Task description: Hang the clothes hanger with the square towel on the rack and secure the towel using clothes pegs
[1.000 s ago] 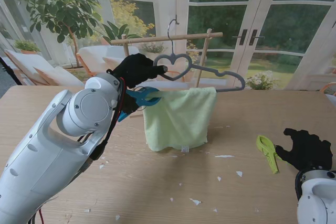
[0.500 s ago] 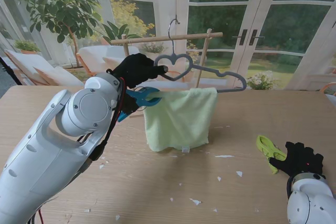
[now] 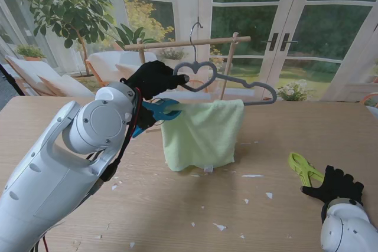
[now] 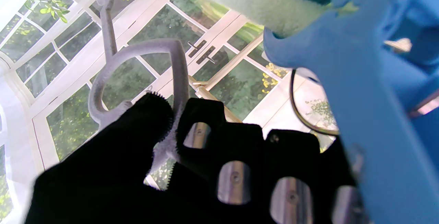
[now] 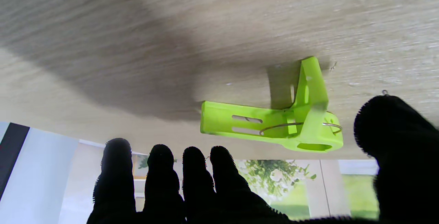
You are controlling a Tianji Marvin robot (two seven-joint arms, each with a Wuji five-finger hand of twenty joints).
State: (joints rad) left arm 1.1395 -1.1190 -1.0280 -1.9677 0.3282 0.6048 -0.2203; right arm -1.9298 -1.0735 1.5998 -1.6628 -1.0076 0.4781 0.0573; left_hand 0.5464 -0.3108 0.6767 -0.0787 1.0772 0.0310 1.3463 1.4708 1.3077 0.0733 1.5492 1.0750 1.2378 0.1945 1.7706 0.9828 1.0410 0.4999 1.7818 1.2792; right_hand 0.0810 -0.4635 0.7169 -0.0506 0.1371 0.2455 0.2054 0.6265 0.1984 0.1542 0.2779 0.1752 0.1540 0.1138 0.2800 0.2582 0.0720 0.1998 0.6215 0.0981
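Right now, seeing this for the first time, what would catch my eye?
Probably the pale green square towel draped over a grey hanger with a heart-shaped neck, held up in front of a wooden rack at the table's far side. The black-gloved left hand grips that heart, a blue clothes peg just beneath. At near right, a lime-green peg lies by the right hand.

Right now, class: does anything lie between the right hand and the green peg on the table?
Nothing visible does. The right hand is open beside the green peg, with only bare table between them.
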